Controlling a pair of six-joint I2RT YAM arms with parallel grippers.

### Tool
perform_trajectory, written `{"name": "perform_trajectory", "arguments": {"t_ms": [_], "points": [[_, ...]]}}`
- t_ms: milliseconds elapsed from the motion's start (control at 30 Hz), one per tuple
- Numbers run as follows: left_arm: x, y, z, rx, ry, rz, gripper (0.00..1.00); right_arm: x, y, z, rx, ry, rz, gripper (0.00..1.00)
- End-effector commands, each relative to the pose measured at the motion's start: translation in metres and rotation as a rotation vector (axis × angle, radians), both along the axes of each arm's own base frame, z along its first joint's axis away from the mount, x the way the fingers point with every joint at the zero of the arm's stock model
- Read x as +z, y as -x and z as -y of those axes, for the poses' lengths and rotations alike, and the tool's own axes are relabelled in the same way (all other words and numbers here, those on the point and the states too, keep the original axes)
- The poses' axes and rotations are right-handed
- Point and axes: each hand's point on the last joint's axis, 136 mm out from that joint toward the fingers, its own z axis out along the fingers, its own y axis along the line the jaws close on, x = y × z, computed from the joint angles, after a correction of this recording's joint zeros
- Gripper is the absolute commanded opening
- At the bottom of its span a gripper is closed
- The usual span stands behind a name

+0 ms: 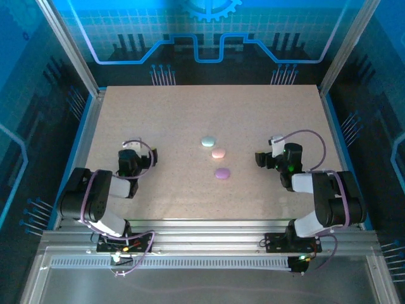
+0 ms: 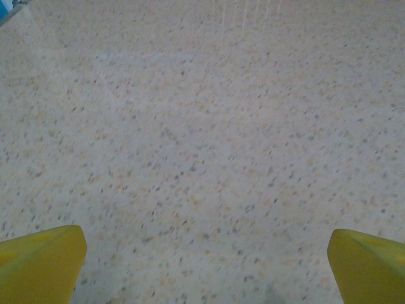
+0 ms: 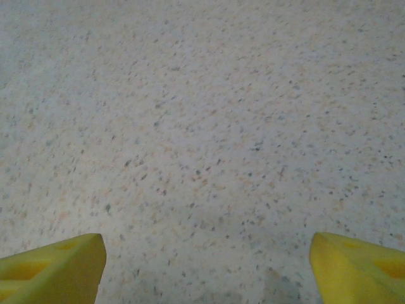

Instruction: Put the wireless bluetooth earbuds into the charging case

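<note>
- Yellow fingertips (image 2: 44, 263) of the left gripper (image 2: 205, 266) are seen at the bottom corners of the left wrist view. They are spread wide and released, with only speckled table (image 2: 202, 126) between them.
- The right gripper (image 3: 205, 269) is likewise released, its fingertips (image 3: 54, 266) far apart over bare tabletop. Nothing is grasped by either gripper.
- From above, both grippers are seen low over the table and well apart, each pointed inward toward the middle.
- Between them three pebble-like pieces are laid in a short row: the mint oval (image 1: 209, 141) farthest, the pink oval (image 1: 218, 153) just beside it, and the lilac oval (image 1: 222, 173) nearest the bases.
- These are judged to be charging cases. Whether any lid is raised, and whether earbuds sit inside, is too small to be told.
- An approach to the row is judged to be the step in hand.
- It would be done well if one case were steadied from its sides while the other gripper is centred above it before any descent.
- The jaws should be narrowed first, since such small, smooth pieces are easily nudged away.
</note>
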Motion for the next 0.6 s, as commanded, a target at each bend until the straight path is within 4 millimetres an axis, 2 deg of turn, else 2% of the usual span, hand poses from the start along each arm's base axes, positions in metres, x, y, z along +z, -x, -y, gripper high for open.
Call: {"name": "perform_trajectory", "arguments": {"t_ms": [0, 33, 300, 567], "points": [[0.0421, -0.0222, -0.008, 0.046, 0.017, 0.164, 0.99, 0.0357, -0.0264, 0.0102, -0.09, 0.026, 0.138, 1.0], [0.0384, -0.0249, -0.0155, 0.092, 0.019, 0.114, 0.99, 0.0353, -0.0261, 0.0092, -0.09, 0.031, 0.139, 1.0], [0.0391, -0.027, -0.0072, 0.053, 0.007, 0.118, 0.99, 0.0354, -0.026, 0.0092, -0.097, 0.039, 0.14, 1.0], [0.0384, -0.0268, -0.0073, 0.053, 0.007, 0.115, 0.99, 0.0355, -0.0265, 0.0094, -0.095, 0.038, 0.139, 1.0]]}}
